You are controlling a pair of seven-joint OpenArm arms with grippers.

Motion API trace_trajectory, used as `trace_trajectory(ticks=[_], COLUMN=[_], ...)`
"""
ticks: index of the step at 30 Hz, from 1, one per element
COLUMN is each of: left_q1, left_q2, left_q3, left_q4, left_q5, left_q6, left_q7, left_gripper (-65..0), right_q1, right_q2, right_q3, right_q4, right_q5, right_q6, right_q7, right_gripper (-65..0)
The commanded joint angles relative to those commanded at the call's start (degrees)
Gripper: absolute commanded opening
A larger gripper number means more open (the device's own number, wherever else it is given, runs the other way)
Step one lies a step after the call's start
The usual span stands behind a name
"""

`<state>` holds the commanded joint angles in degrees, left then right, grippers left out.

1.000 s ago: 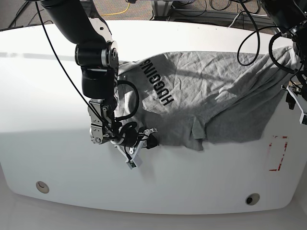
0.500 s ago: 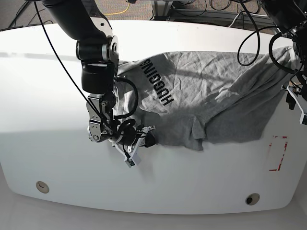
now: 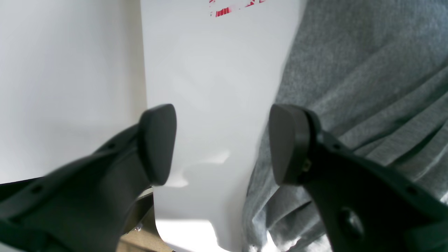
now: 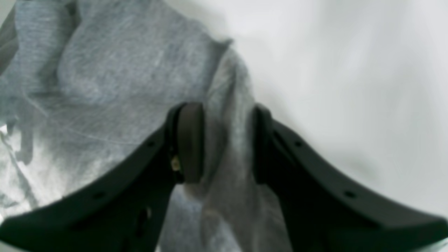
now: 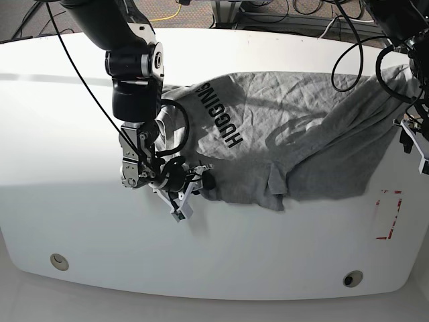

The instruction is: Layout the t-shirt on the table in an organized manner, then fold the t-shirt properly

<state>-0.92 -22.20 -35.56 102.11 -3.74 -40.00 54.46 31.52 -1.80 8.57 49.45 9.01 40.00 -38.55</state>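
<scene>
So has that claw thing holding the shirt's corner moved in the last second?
Yes. In the base view the right gripper has shifted up and slightly left, away from the round hole near the table's front edge, dragging the t-shirt's corner along.

t-shirt (image 5: 301, 141) lies on tabletop (image 5: 67, 134), spread over the centre and base-view right, far corner reaching the right edge. Right gripper (image 5: 200, 181) sits at its near-left hem, a fold between the fingers (image 4: 189, 140). Left gripper (image 3: 222, 143) straddles the opposite edge, fabric to one side, tape outline (image 5: 389, 215) beyond, in front of the shirt.
</scene>
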Motion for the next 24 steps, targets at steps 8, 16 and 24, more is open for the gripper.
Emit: trace_trajectory(ticks=[8, 16, 24], left_q1=[0.1, 0.2, 0.2], left_q2=[0.0, 0.0, 0.1], left_q3=[0.0, 0.0, 0.7], left_q4=[0.0, 0.0, -0.1], left_q5=[0.0, 0.0, 0.0], left_q6=[0.0, 0.0, 0.0], left_q7=[0.0, 0.0, 0.1], left_gripper=[-25.8, -25.8, -25.7], right_q1=[0.1, 0.2, -1.7], right_q2=[-0.2, -1.1, -1.6], right_q3=[-0.1, -0.6, -6.6], right_q4=[0.0, 3.4, 17.2], right_q5=[-0.1, 0.0, 0.4], right_q6=[0.0, 0.0, 0.0], right_q7=[-0.1, -2.2, -9.7], right_gripper=[-64.7, -65.0, -65.0])
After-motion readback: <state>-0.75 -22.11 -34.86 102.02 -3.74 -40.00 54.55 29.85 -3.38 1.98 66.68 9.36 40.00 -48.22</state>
